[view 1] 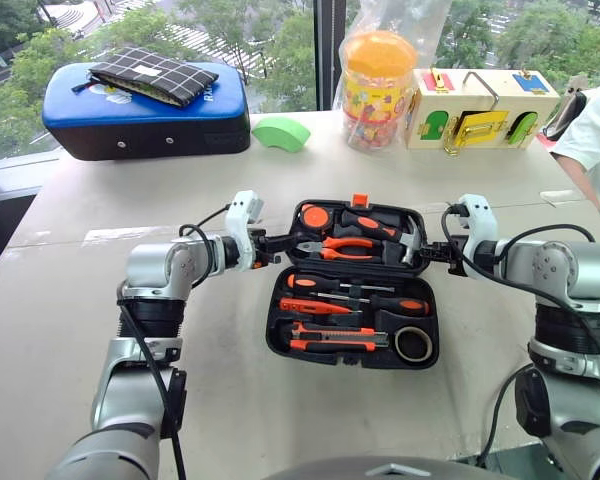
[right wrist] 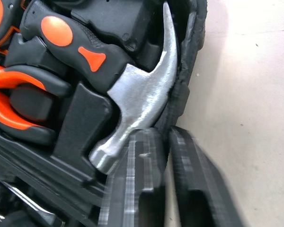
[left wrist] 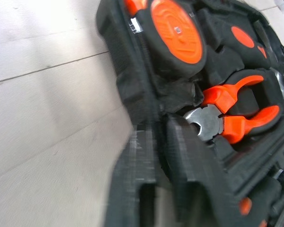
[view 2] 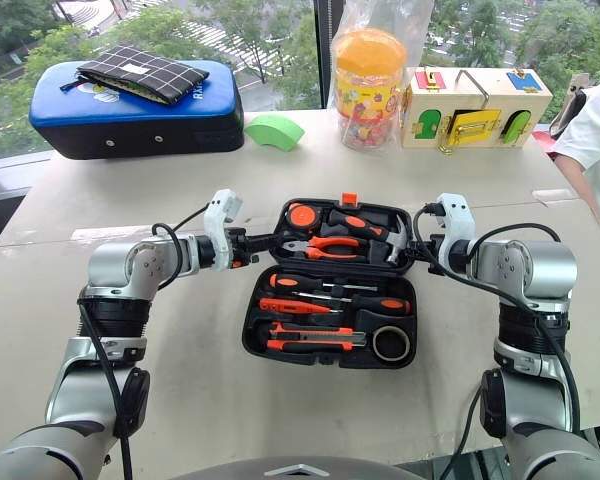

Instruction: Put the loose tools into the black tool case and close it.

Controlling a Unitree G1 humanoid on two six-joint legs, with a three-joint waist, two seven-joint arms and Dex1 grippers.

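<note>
both end effectors pinch the black tool case's (view 1: 355, 345) lid on the beige table (view 1: 70, 330).

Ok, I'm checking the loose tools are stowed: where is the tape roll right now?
In the head views the tape roll sits inside the open black tool case, in the near half's right corner, just right of the utility knife.

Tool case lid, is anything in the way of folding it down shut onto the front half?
Nothing visible blocks it. The tools lie in their recesses in the black tool case, and the left pincer and right pincer are shut on the lid's side edges.
</note>
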